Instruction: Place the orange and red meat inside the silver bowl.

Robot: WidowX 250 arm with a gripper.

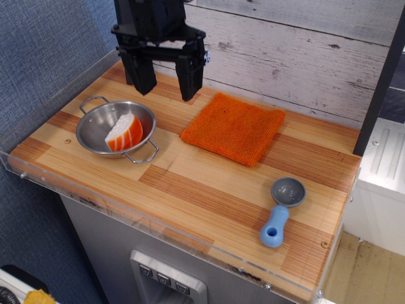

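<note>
The orange and red meat (pixel 125 133), a salmon sushi piece with an orange striped top and white rice base, lies tilted inside the silver bowl (pixel 95 130) at the left of the wooden counter. The bowl has two wire loop handles. My gripper (pixel 166 85) hangs above and behind the bowl, to its right, near the back wall. Its two black fingers (pixel 190 77) stand wide apart and hold nothing.
A flat orange knitted cloth (pixel 233 126) lies in the middle back of the counter. A grey-and-blue scoop (pixel 281 210) lies at the front right. A clear plastic rim (pixel 158 228) runs along the counter's front edge. A plank wall stands behind.
</note>
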